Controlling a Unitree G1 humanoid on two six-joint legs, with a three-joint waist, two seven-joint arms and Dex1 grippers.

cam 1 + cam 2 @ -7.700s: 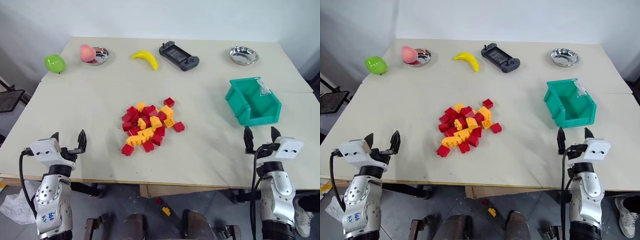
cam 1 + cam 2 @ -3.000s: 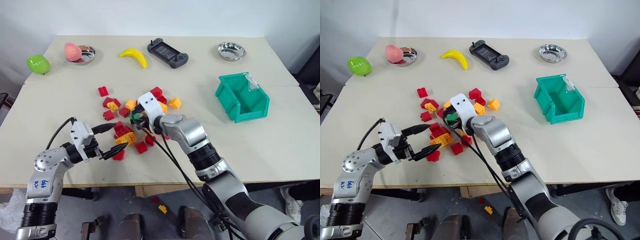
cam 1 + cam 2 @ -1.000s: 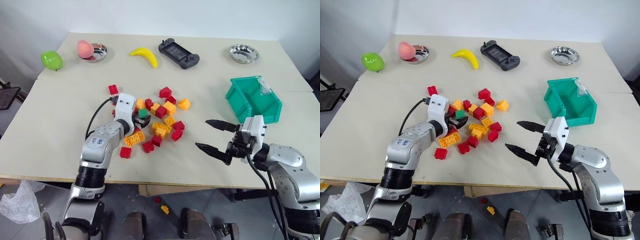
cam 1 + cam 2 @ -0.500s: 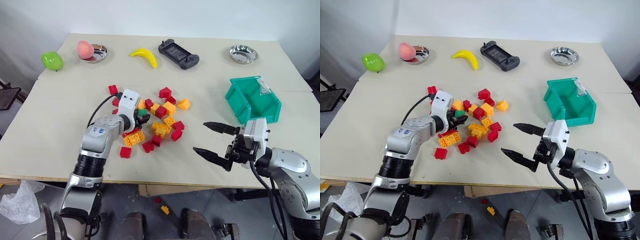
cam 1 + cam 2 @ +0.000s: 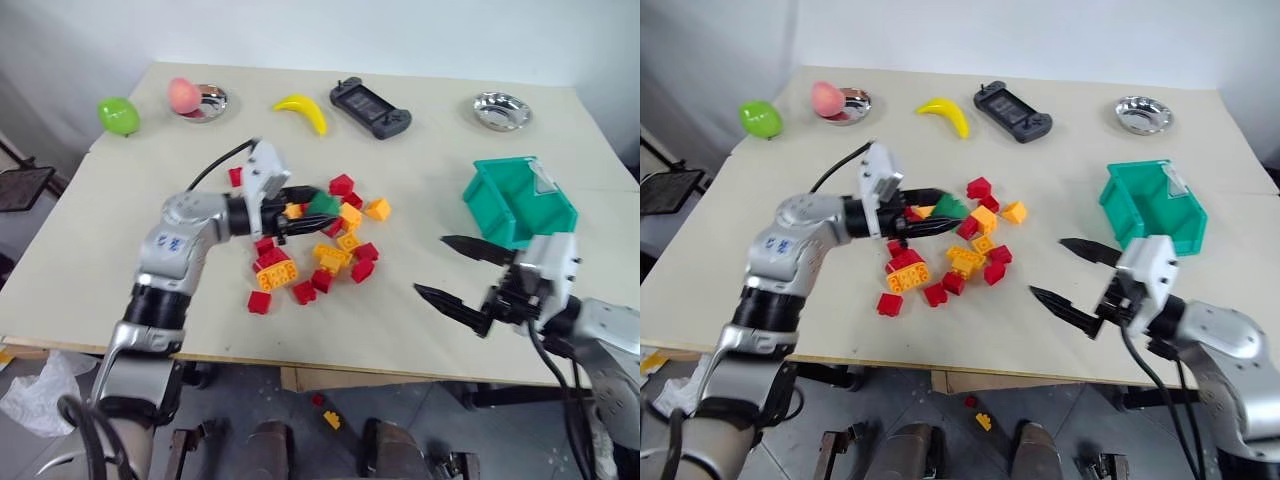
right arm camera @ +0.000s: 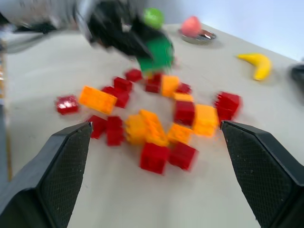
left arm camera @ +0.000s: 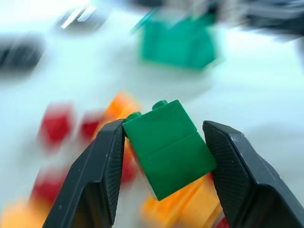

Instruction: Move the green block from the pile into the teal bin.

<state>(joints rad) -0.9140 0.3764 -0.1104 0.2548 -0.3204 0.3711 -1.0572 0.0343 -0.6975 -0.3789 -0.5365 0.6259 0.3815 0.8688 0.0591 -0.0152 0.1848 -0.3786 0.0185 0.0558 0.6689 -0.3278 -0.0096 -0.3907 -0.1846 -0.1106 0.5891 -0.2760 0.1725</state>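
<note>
The green block, lying in the pile a second ago, has been clamped by the left gripper and lifted above it, so carrying to the teal bin is left, while the right gripper is held wide apart.

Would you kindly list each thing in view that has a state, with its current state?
green block: gripped, lifted above the pile
left gripper: shut on the green block
right gripper: open, holding nothing
pile: loose bricks scattered on the table
teal bin: upright, nothing visible inside
near steel bowl: holds a peach
far steel bowl: looks empty
</note>
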